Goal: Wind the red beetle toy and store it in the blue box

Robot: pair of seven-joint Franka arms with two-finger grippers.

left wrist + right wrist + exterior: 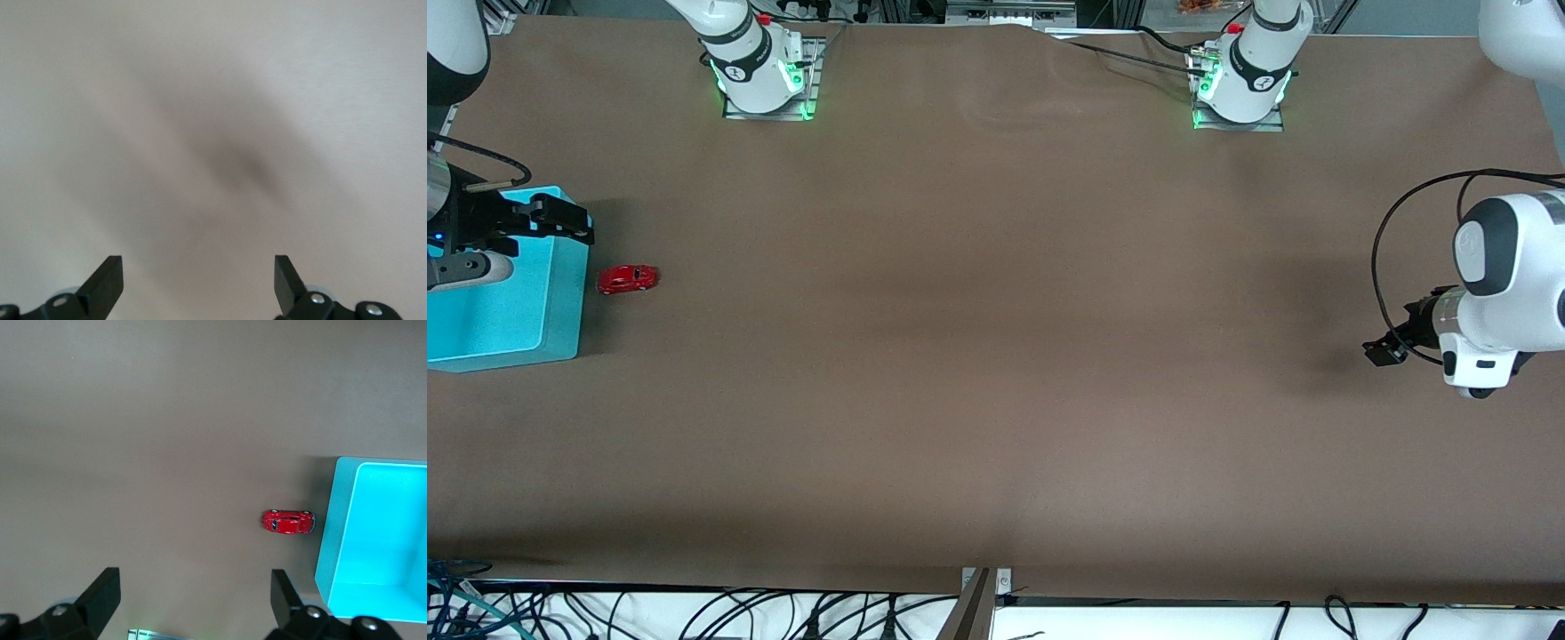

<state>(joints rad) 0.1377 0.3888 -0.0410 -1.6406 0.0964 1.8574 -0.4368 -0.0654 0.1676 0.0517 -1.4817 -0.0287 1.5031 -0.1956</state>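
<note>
Right gripper (189,600) fingers spread apart and empty, high up beside the blue box (503,311). The red beetle toy (628,279) sits on the desk (996,356) just beside the box, long axis apparently pointing at its wall. Left gripper (199,283), also spread, is moving well apart.

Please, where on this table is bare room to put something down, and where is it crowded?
The brown table is bare from the red beetle toy to the left gripper, which is moving, open, at its arm's end. It is crowded only at the right arm's end: the toy sits beside the blue box, with the open right gripper high up beside the box.
</note>
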